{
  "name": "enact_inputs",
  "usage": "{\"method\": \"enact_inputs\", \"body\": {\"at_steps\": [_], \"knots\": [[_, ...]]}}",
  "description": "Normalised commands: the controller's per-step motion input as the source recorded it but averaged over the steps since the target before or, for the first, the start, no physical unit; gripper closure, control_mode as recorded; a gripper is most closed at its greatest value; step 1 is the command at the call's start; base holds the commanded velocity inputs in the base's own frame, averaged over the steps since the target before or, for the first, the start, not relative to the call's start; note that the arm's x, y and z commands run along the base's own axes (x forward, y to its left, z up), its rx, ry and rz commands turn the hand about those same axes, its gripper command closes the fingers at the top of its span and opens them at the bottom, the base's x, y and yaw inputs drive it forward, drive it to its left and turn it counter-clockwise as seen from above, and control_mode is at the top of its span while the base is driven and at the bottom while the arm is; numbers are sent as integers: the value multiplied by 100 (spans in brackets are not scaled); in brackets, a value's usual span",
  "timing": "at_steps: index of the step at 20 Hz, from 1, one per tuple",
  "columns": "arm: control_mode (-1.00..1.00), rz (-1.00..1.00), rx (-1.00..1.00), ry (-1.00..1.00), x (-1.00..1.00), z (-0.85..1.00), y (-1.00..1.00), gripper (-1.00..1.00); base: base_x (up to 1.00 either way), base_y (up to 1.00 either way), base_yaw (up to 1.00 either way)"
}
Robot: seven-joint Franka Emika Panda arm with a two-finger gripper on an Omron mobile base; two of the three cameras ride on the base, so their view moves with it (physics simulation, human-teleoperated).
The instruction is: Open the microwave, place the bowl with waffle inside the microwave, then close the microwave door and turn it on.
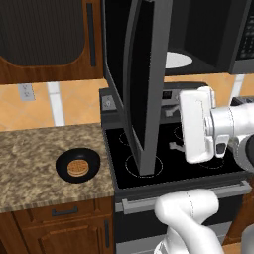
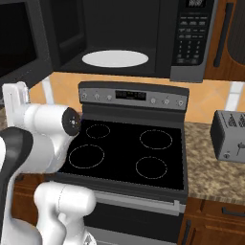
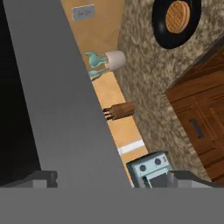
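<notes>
door (image 1: 144, 84) swung open | jaws spread wide, holding nothing | bowl (image 1: 78, 165) with waffle (image 1: 78, 167) sits on counter (image 1: 30, 158) left of stove (image 2: 127, 153) | risk imo: arm clips door edge reaching over for bowl

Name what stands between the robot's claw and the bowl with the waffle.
In the left base view, the open microwave door stands between the claw and the bowl holding the waffle, with bare counter left of the door.

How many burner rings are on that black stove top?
4: back left, back right, front left, front right on the stove.
</notes>
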Motion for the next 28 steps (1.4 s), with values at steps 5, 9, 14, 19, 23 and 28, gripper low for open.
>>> {"method": "enact_inputs", "body": {"at_steps": [5, 9, 14, 19, 23, 28], "knots": [[-100, -1, -16, 0, 96, -92, -43, -100, 0, 0, 0], [-100, 1, -17, 5, 100, -100, -14, -100, 0, 0, 0], [-100, 10, -22, 1, 100, -100, 14, -100, 0, 0, 0], [-100, 30, -17, 0, 90, -59, 38, -100, 0, 0, 0], [-100, 44, -15, -6, 54, -27, 62, -100, 0, 0, 0], [-100, 30, -22, -5, 31, -21, 23, -100, 0, 0, 0]]}}
